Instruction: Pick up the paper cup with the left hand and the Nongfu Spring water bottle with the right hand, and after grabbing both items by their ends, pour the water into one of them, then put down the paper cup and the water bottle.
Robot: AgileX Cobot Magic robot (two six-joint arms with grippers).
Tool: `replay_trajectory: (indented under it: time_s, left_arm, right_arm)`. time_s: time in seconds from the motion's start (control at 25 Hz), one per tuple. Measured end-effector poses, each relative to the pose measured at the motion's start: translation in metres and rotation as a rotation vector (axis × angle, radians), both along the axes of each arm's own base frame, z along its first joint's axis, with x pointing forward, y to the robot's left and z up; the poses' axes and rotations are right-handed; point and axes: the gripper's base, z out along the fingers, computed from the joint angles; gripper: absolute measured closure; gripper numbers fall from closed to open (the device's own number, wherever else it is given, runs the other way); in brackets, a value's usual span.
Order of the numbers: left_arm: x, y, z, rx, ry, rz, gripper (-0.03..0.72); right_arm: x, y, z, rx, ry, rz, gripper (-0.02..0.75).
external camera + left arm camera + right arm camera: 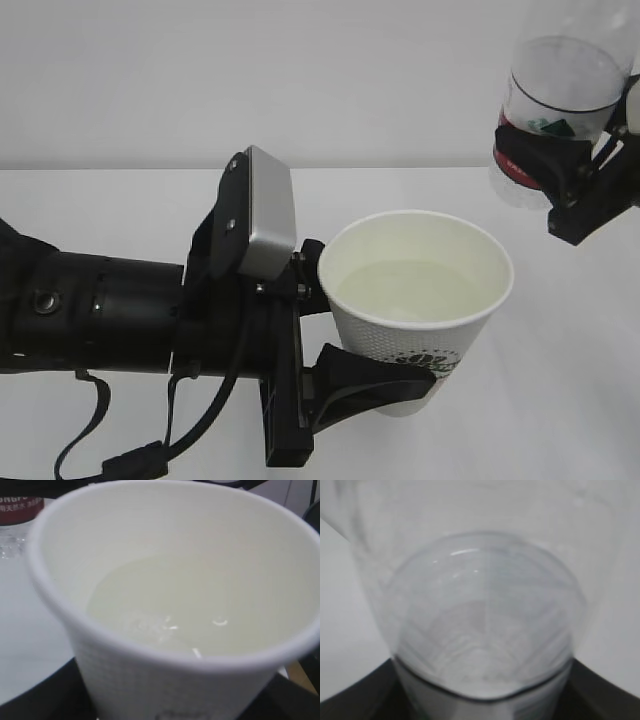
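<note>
My left gripper (pixel 375 325) is shut on the white dimpled paper cup (pixel 400 345), one black finger on each side, holding it upright above the table. Pale water (pixel 415 285) lies in the cup. In the left wrist view the cup (pixel 165 680) fills the frame, with water (pixel 200 610) inside and dark fingers at the bottom corners. The clear Nongfu Spring water bottle (pixel 560 90) with its red label hangs above and right of the cup, apart from it, with my right gripper (pixel 585 185) shut on it. Up close the bottle (pixel 485 620) is blurred. Its red label (pixel 20 505) also shows at top left.
The white table (pixel 120 210) stretches under both arms to a plain pale wall. My left arm's black body, with its grey plate (pixel 268 210) and a loose black cable (pixel 110 440), takes up the lower left.
</note>
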Motion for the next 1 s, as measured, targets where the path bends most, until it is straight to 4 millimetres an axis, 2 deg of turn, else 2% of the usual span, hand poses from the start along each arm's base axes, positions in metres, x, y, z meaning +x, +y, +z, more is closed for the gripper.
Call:
replay_trajectory:
  time_s: [0.52, 1.0]
  left_arm:
    - [0.0, 0.0, 0.0, 0.0, 0.0, 0.0, 0.187]
    - [0.0, 0.0, 0.0, 0.0, 0.0, 0.0, 0.187]
  right_arm:
    - [-0.017, -0.015, -0.032, 0.108, 0.094, -0.173, 0.26]
    - [-0.022, -0.029, -0.043, 0.188, 0.131, -0.337, 0.26]
